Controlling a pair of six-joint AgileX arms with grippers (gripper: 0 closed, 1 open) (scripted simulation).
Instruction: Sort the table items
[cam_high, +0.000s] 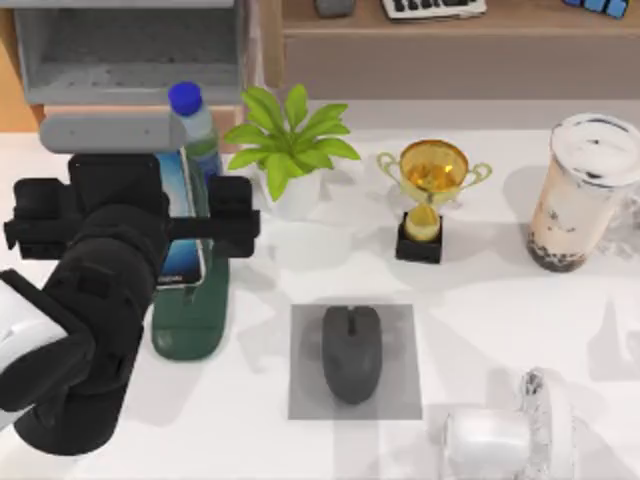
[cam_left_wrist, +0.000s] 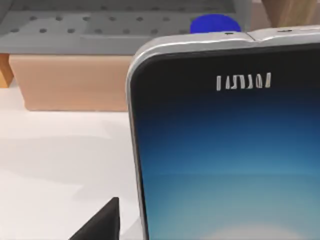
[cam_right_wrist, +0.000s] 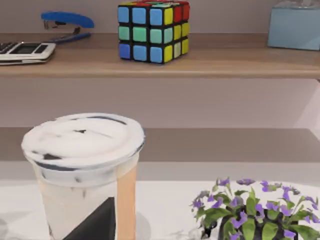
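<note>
Currently:
smartphone: standing over the dark green stand at the table's left side, screen lit blue; sits right between the left gripper's fingers (the left wrist view has its screen up close).
left gripper: black, above the green stand, fingers spread wide open.
bottle: blue cap, just behind the phone, next to the potted plant.
mouse: dark grey, flat on a grey mat at centre front, well apart from both grippers.
milk-tea cup: upright at the right rear, white lid, dark pearls at the bottom; in the right wrist view it's close in front of the camera.
right arm: white, at the front right of the table; cannot tell whether its fingers are open.
trophy: gold, between plant and cup.
shelf (right wrist view): Rubik's cube, blue stapler.
</note>
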